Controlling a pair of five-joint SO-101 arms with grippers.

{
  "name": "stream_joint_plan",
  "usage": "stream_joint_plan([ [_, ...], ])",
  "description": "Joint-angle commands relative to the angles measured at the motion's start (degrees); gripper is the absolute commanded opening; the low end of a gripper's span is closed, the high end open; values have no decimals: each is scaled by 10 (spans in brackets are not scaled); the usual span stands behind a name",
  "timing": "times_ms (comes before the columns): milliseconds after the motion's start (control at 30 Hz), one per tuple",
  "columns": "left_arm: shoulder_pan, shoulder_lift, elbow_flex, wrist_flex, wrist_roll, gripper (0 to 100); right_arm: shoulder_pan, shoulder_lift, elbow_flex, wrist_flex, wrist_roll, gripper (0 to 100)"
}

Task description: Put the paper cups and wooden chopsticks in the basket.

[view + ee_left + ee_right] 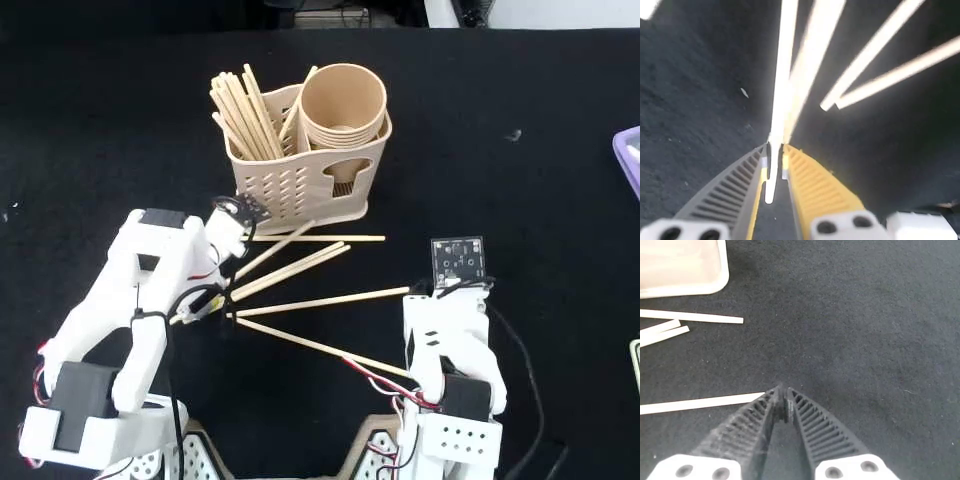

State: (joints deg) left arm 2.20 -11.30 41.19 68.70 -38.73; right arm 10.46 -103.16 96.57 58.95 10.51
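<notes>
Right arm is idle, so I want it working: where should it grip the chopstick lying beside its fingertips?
Take the chopstick near its close end, from above, right gripper opened, jaws across it: it lies flat on the table with that end free.

Right gripper (pixel 784 392) over the black counter (pixel 865 315), jaws pressed together; one chopstick (pixel 700 403) ends just beside its tip, more chopsticks (pixel 690 316) near the basket (pixel 685 270).

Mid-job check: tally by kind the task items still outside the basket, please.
Loose pale wooden chopsticks on the black table: 6, one pinched in the left gripper.
Tan paper cups outside: 0; the stack sits in the beige slotted basket.
Total outside: 6.
</notes>
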Motion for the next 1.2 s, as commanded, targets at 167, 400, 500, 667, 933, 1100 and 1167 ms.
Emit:
stream_joint_plan([
  [167,8,-2,0,-71,4,170,-7,-53,0,1,-1,15],
  [400,37,-2,63,-145,4,170,-7,-53,0,2,-1,15],
  [500,37,-2,76,-149,4,170,-7,-53,0,2,-1,15],
  [667,31,-7,96,-147,4,161,-7,-53,0,2,-1,15],
  [933,37,-8,117,-131,4,30,-7,-53,0,1,-1,15],
  [1100,39,-9,73,-46,4,30,-8,-53,0,1,-1,15],
  [1167,39,-9,52,-12,2,30,-8,-53,0,1,-1,15],
])
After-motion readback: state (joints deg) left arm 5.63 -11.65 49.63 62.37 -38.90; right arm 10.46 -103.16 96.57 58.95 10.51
